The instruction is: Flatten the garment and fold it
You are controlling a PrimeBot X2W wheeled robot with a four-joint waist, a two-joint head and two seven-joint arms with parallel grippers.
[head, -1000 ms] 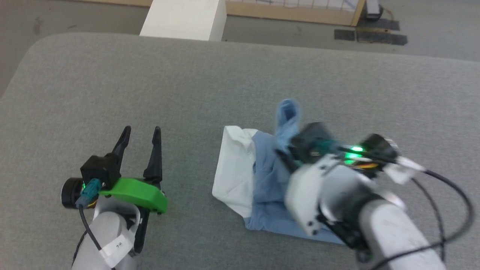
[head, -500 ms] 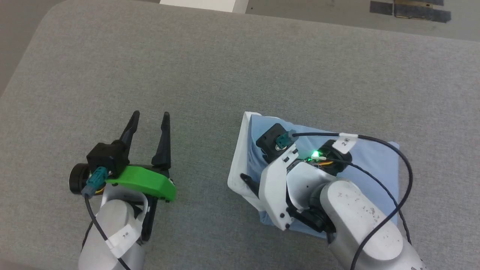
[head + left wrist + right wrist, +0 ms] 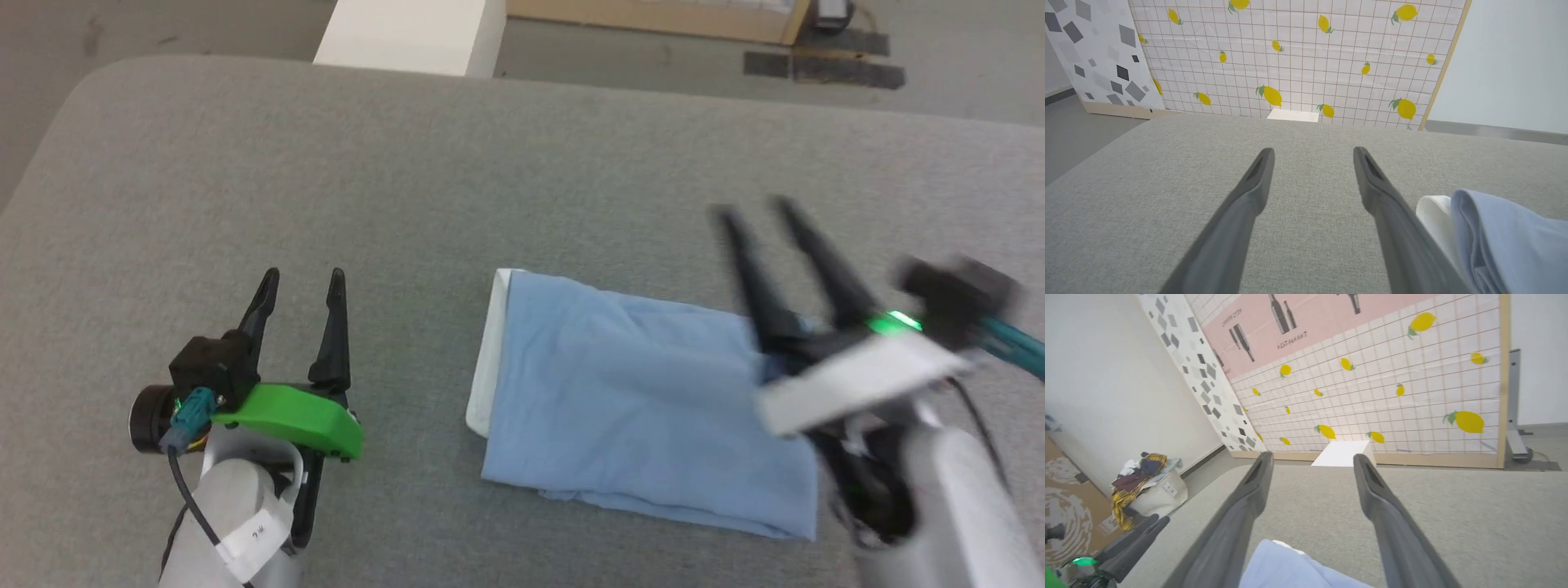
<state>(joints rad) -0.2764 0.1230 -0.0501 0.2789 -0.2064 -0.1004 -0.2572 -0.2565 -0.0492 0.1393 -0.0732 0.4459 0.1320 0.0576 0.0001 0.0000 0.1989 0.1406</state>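
Both sets of jaws wide, empty: left gripper (image 3: pixel 303 278) beside garment (image 3: pixel 645 400), right gripper (image 3: pixel 753 209) above its right end. Fold looks done (white edge peeks left); next, probably lower right gripper back onto garment's right end.

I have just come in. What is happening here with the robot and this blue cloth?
A two-armed robot is folding a light blue garment on a grey padded surface. The garment lies as a folded rectangle, with a white edge showing at its left end. The right gripper is open and holds nothing; it is above the garment's right end. The left gripper is open too, apart from the garment, to its left. Neither gripper holds the cloth at this moment.
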